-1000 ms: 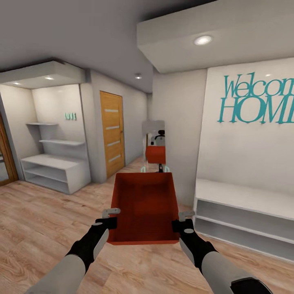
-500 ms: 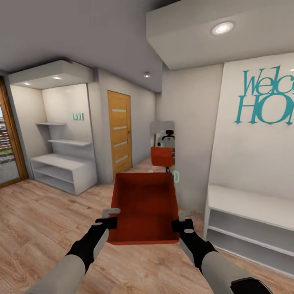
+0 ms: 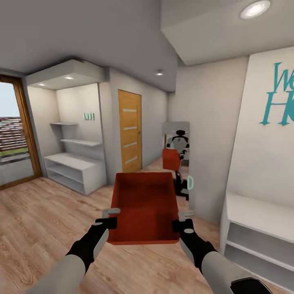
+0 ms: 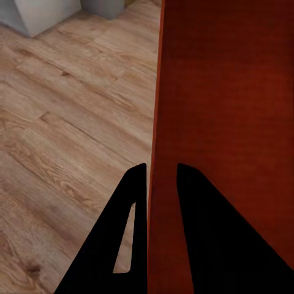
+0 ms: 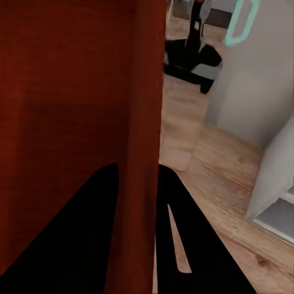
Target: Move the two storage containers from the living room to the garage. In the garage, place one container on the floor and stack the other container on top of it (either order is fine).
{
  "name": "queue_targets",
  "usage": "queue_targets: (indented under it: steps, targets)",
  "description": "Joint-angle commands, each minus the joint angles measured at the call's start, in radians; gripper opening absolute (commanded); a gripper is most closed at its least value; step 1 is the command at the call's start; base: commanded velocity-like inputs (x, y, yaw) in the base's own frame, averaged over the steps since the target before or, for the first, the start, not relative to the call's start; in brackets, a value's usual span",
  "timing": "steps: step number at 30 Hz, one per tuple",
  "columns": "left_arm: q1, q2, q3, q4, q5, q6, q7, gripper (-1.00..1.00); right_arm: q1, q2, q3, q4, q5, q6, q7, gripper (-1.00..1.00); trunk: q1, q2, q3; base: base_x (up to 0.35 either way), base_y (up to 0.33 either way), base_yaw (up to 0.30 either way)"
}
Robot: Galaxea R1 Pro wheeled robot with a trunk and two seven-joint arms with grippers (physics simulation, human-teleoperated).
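View has swung left since 1 s ago: glass door (image 3: pixel 16 134) now in sight, wall lettering (image 3: pixel 279 96) cut off at the edge. 1 bin (image 3: pixel 143 206) held level above wood floor (image 3: pixel 41 216), between 2 grippers. Left gripper (image 4: pixel 162 177) fingers pinch its left wall; right gripper (image 5: pixel 137 174) fingers pinch its right wall. Mirror (image 3: pixel 177 161) shows robot w/ bin. 1 orange door (image 3: pixel 130 130). 2 shelf units, right one cut off.

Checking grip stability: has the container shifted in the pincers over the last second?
No. The storage container sits the same against the left pincer and right pincer; only the hallway background shifted, so the camera moved.
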Motion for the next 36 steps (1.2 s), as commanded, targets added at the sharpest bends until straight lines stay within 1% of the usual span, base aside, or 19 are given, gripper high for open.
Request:
queue_targets:
  steps: [1, 36]
  targets:
    - [-0.001, 0.002, 0.021, -0.004, -0.017, -0.020, 0.015, -1.00, 0.000, -0.010, -0.004, 0.003, 0.000, 0.000, -0.008, -1.00, 0.001, -0.001, -0.001, 0.324, 0.000, 0.220]
    - [-0.001, 0.002, 0.022, -0.004, -0.017, -0.020, 0.015, -1.00, 0.000, -0.010, -0.004, 0.003, 0.000, 0.000, -0.008, -1.00, 0.001, -0.001, -0.001, 0.323, 0.000, 0.267]
